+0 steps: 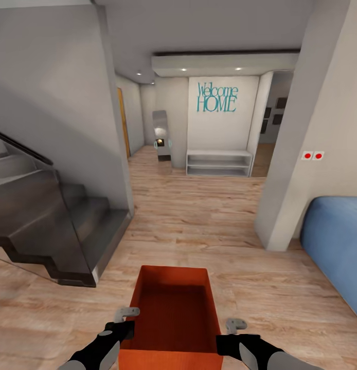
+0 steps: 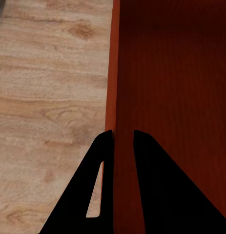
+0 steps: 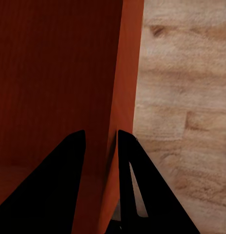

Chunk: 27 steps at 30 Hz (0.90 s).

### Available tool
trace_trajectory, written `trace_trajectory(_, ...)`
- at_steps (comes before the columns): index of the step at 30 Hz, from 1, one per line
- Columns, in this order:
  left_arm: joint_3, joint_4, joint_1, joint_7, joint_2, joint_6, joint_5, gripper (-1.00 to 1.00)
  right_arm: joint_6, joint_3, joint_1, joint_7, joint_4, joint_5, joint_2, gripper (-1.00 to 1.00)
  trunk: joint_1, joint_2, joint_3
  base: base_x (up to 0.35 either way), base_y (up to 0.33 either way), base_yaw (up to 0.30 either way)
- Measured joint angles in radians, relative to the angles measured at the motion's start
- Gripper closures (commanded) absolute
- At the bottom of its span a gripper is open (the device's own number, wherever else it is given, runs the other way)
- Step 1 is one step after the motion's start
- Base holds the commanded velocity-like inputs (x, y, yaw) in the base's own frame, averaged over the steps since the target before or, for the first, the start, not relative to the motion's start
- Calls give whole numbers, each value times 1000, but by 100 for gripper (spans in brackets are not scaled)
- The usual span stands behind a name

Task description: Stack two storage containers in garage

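One storage container (image 1: 171, 303), an open orange-red bin, hangs low in front of me over the living room's light wood plank floor (image 1: 199, 216). My left gripper (image 1: 130, 329) is shut on the bin's left side wall. In the left wrist view its black fingers (image 2: 88, 195) straddle that thin wall (image 2: 113, 73) of the container (image 2: 171, 73). My right gripper (image 1: 219, 341) is shut on the right side wall, its fingers (image 3: 142, 195) pinching the container (image 3: 59, 73) the same way. The bin is empty inside. The garage is out of view.
A dark staircase (image 1: 55, 221) with a glass panel rises at the left. A thick pale pillar (image 1: 302, 154) and a blue sofa (image 1: 338, 241) stand at the right. Between them a wood-floored hallway runs to a white shelf (image 1: 218, 163) under a "Welcome HOME" sign (image 1: 217, 97).
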Motion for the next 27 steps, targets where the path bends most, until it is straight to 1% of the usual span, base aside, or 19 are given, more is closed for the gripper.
trace_trajectory(27, 0, 0, 0, 0, 0, -1, 0, 100, -1, 0, 0, 0, -1, 0, 0, 100, 0, 0, 0, 328, 74, 0)
